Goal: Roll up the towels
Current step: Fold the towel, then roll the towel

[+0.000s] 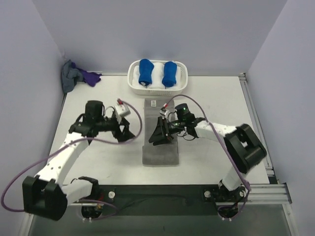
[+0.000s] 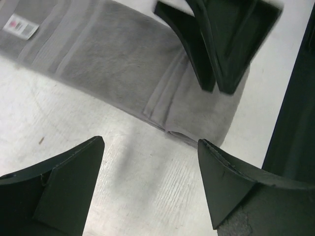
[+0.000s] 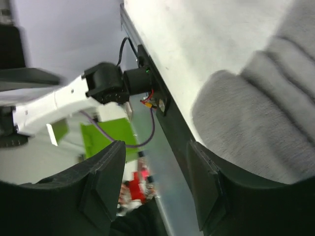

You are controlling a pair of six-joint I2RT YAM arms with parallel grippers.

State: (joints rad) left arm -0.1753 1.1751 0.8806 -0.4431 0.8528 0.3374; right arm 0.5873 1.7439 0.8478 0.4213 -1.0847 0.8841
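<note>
The right end effector (image 1: 156, 133), part-open and empty, hides the middle of the folded grey towel (image 1: 161, 155) (left end effector (image 1: 129, 132) gapes wide, empty).

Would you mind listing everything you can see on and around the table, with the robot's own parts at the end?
grey towel: one, mid-grey, folded flat mid-table, label at its far end
basket: one, white, far edge of the table
blue towel rolls: two, bright blue, side by side in the basket
grey cloth: one, grey, far left corner
purple cloth: one, purple, against the grey cloth
table: one, white
left gripper: one, black, open, beside the towel's left edge
right gripper: one, black, open, over the towel
</note>
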